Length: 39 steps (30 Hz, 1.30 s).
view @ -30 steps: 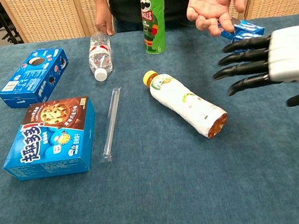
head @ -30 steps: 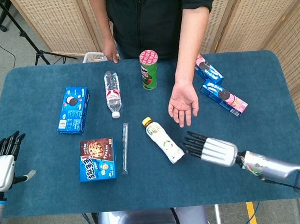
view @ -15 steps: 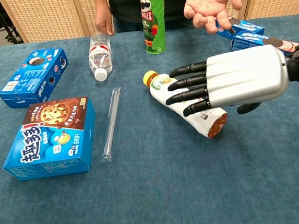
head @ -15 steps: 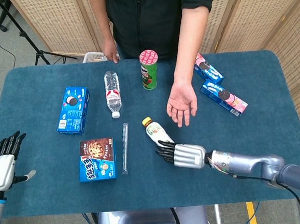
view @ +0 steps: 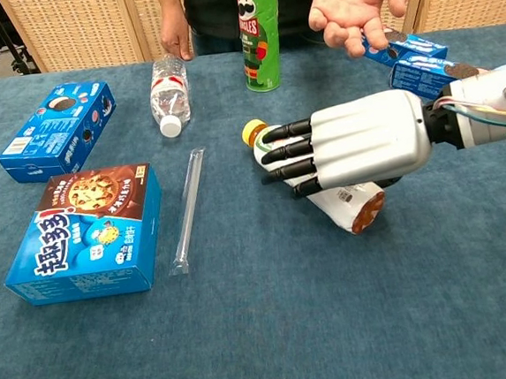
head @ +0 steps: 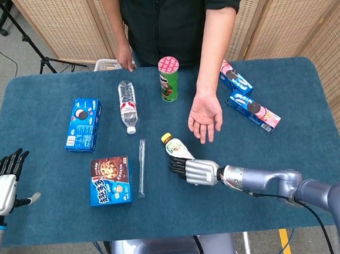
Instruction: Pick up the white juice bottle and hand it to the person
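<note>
The white juice bottle (head: 174, 146) (view: 347, 202) lies on its side mid-table, yellow cap toward the person. My right hand (head: 192, 170) (view: 351, 145) is down at its body, fingers starting to curl around it, covering most of it; whether it touches the bottle I cannot tell. The person's open palm (head: 205, 118) (view: 358, 3) waits just beyond the bottle. My left hand (head: 4, 187) stays at the table's left edge, fingers spread, holding nothing.
A green chips can (head: 168, 79), a clear water bottle (head: 127, 104), blue cookie boxes (head: 84, 124) (head: 110, 180), a clear straw (head: 142, 166) and pink-blue cookie packs (head: 252, 109) lie around on the blue table (head: 311, 127).
My right hand has slid leftward from beside the bottle's base and down to its body. The person's palm shifted slightly. My left hand has not moved.
</note>
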{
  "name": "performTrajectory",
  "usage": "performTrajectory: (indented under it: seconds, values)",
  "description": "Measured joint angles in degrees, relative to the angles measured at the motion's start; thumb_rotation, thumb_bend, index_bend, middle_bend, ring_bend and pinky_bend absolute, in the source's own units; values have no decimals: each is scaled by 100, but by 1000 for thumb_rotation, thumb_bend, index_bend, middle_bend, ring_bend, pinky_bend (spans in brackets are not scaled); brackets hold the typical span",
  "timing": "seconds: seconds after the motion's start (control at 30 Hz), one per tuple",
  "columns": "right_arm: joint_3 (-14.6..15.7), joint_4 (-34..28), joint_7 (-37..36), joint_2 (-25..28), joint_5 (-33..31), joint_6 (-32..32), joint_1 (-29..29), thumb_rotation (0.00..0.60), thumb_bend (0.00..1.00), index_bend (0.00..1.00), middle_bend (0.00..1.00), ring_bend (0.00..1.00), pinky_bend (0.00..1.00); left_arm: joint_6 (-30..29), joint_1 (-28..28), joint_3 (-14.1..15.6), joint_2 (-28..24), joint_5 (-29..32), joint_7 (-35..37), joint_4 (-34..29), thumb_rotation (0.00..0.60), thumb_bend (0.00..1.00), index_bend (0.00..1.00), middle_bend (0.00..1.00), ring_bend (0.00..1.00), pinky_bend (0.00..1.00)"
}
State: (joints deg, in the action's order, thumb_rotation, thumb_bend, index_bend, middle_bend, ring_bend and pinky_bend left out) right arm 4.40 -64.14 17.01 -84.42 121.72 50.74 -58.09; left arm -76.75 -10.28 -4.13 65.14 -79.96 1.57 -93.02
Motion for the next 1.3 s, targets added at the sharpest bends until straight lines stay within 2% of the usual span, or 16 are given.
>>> performTrajectory:
  seconds: [0.1,0.2,0.27,0.37,0.5,0.57,0.63,0.8,0.97,1.17,1.3]
  values:
    - [87,170,-89,-89,-14,3,-50,600,329,283,118,0,0,7,-3,4,-1,4,1,5,600,0,0,0,0,0]
    - [191,374,-238,-187,-21,66,-89,600,539,335,180,13,7,26,-10,9,1,13,0,5,600,0,0,0,0,0]
    - [273,519,-377,-254,-21,127,-112,600,761,393,244,75,81,36,-18,12,7,14,-7,9,600,0,0,0,0,0]
    - [378,691,-584,-345,-28,206,-132,600,982,480,358,200,220,51,-25,16,11,19,-15,4,600,0,0,0,0,0]
    - [542,1032,-924,-504,-5,487,-126,600,1000,601,509,355,371,58,-31,17,16,28,-27,2,600,0,0,0,0,0]
    - [603,1203,-1015,-578,15,690,-98,600,1000,626,567,415,435,64,-34,19,20,34,-34,-1,600,0,0,0,0,0]
    - [671,1410,-1117,-655,43,971,-48,600,1000,628,587,437,458,62,-35,19,22,37,-44,-5,600,0,0,0,0,0]
    - [802,1805,-1324,-735,94,1776,143,600,1000,628,594,446,468,47,-32,38,28,9,-65,-24,600,0,0,0,0,0]
    - [880,1937,-1499,-658,92,2556,388,600,1000,628,596,447,470,13,-20,63,19,-44,-62,-58,600,0,0,0,0,0]
    - [932,1656,-1616,-339,-1,3025,663,600,1000,628,596,447,470,-53,2,104,-1,-162,-42,-95,600,0,0,0,0,0]
    - [951,1199,-1601,-15,-84,3202,814,600,1000,628,598,447,470,-112,28,137,-26,-241,3,-119,600,0,0,0,0,0]
